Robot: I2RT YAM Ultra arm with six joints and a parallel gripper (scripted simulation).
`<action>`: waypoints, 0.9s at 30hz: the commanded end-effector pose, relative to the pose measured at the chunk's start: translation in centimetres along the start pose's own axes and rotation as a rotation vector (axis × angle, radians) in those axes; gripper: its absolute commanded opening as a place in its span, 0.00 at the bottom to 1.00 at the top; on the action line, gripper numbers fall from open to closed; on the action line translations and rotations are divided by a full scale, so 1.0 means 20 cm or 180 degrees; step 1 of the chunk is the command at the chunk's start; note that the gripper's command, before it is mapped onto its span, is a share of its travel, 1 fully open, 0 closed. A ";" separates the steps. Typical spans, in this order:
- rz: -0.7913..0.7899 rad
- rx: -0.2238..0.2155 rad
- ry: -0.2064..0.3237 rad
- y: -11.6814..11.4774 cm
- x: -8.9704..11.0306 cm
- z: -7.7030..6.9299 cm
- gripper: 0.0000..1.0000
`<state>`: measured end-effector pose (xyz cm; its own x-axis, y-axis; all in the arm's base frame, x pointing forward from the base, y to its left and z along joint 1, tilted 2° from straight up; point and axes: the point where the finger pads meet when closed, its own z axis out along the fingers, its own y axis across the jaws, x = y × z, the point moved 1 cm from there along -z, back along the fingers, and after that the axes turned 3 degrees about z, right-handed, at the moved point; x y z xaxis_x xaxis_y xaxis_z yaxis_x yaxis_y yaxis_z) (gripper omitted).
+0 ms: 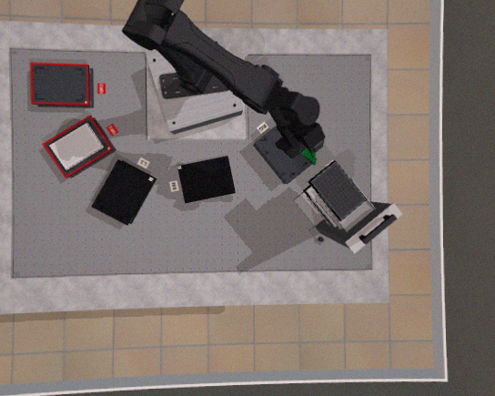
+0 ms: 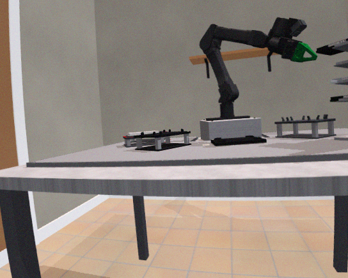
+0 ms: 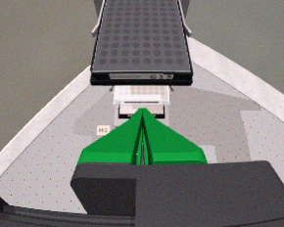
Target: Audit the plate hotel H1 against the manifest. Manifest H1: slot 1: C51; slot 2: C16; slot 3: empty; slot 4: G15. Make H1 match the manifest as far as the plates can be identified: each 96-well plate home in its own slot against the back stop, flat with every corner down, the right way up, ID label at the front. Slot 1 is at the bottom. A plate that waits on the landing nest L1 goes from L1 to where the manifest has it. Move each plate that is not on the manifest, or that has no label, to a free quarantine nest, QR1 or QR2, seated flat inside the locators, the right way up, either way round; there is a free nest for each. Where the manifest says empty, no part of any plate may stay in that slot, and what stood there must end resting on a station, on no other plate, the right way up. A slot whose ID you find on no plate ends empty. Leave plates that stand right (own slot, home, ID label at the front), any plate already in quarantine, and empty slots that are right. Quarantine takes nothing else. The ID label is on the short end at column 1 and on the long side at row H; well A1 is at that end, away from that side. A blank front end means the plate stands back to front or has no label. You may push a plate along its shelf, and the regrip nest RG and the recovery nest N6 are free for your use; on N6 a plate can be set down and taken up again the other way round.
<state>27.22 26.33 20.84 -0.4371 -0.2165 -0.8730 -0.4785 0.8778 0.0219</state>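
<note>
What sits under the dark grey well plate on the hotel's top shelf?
Below the dark grey well plate, the wrist view shows the front of a white plate on a lower shelf, and another edge beneath it. Their rear parts and any labels are covered or unreadable. The shut green gripper holds nothing.

A black robot arm [image 1: 220, 66] carries a bright green end effector [image 1: 309, 156]. The mottled pale grey tabletop [image 1: 188, 292] holds a darker grey dotted mat [image 1: 120, 247]. Two nests at upper left have red borders [image 1: 31, 83]. The floor [image 1: 257, 347] is tan tile.
</note>
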 end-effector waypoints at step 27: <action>0.0035 -0.0025 -0.0120 0.01 -0.11 0.05 0.00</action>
<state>28.56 27.12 20.90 -0.4372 -0.2159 -0.8731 -0.4787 0.8777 0.0226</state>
